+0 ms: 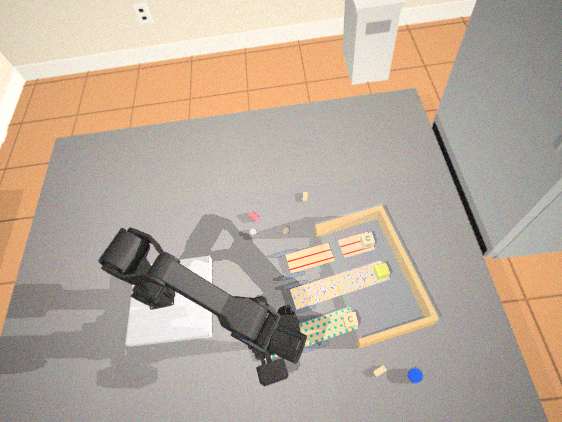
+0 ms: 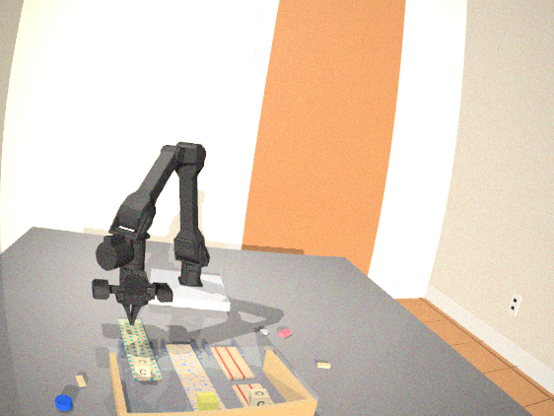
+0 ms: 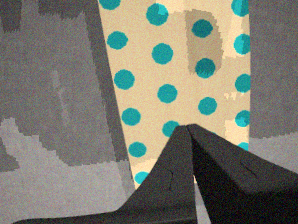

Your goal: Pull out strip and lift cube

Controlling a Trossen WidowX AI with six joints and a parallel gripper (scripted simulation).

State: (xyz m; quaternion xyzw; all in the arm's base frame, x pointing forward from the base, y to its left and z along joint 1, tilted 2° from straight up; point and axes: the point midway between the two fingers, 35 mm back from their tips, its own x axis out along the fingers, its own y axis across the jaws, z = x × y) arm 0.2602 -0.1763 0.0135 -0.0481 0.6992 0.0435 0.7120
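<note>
The arm's gripper, jaws clenched with nothing between them, presses its tip onto the near end of the teal-dotted strip, which pokes out past the open side of the wooden tray onto the grey table. A labelled cube sits on the strip's far end, inside the tray and short of the far rim. Beside it lie a blue-speckled strip bearing a yellow cube and a red-striped strip broken in two, its far piece carrying another labelled cube. The white base plate sits well behind the gripper.
</note>
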